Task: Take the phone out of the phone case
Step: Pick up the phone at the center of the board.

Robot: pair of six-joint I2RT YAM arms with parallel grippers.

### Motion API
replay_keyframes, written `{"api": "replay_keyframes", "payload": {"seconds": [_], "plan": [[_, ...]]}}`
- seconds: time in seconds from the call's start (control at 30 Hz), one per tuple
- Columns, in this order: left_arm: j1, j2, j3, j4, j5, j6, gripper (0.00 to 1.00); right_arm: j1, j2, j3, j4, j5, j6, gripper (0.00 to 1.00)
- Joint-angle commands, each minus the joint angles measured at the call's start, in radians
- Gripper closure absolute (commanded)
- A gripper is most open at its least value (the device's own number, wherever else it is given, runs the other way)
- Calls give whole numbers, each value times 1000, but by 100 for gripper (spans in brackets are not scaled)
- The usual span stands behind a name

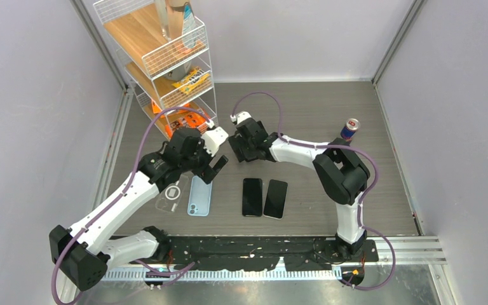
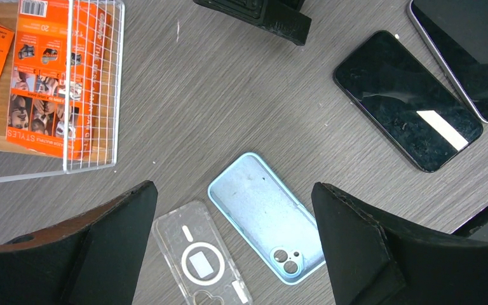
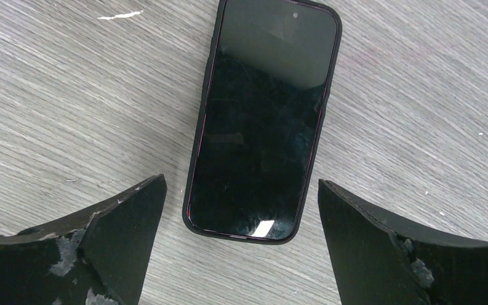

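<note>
- Your left hand (image 2: 234, 190) hangs over the worktop (image 1: 368, 190) with its fingers (image 2: 95, 254) spread wide and nothing between them.
- Below that gap lies a pale blue piece (image 2: 264, 213), flat and open side up. It is only a shell.
- Just beside it, on its left in the wrist view, lies a clear case (image 2: 200, 260) with a white ring on it. The two sit close but apart.
- Your right hand (image 3: 241, 183) hovers with its fingers (image 3: 95, 248) also spread and gripping nothing.
- The cased phone (image 3: 264, 121) lies flat on the worktop, screen up, framed in that gap and touched by neither finger. A thin dark rim runs round its screen.
- From above, two dark phones lie side by side nearer the arm bases than both hands, one on the left (image 1: 251, 197) and one on the right (image 1: 276, 199). Both are to the right of the pale blue piece.
- The two hands are close together near the middle of the worktop.
- A wire rack (image 1: 165, 57) holding orange boxes stands at the far left.
- A can (image 1: 350, 129) stands upright, well off to the right.
</note>
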Motion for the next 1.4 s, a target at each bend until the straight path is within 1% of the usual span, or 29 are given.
{"api": "replay_keyframes", "payload": {"seconds": [0.0, 0.03, 0.3, 0.8, 1.0, 1.13, 1.17, 1.2, 1.23, 1.27, 1.3, 1.33, 1.37], "plan": [[4, -1, 23, 20, 0, 13, 4, -2, 19, 45, -5, -12, 6, 4], [5, 2, 24, 20, 25, 13, 4, -5, 20, 47, -6, -21, 12, 5], [4, 20, 34, 23, 45, 4, 4, -56, 29, 42, -15, -90, 53, 4], [5, 30, 34, 24, 50, 2, 4, -75, 78, 58, -38, -159, 84, 4], [5, 32, 35, 25, 47, 3, 4, -76, 94, 49, -41, -166, 81, 0], [5, 30, 38, 22, 39, 6, 4, -76, 103, 48, -51, -151, 69, 16], [5, 29, 37, 22, 35, 8, 4, -76, 101, 47, -58, -144, 63, 24], [4, 27, 37, 22, 30, 9, 4, -78, 94, 43, -59, -141, 61, 28], [5, 26, 37, 20, 27, 11, 4, -80, 89, 41, -59, -139, 54, 36], [5, 24, 37, 21, 24, 11, 4, -83, 75, 34, -60, -135, 49, 39], [4, 23, 36, 22, 22, 11, 4, -86, 68, 31, -60, -133, 38, 45], [4, 23, 36, 22, 21, 11, 4, -86, 52, 24, -60, -128, 31, 47], [4, 22, 37, 25, 21, 10, 3, -88, 42, 20, -61, -124, 14, 52]]}}
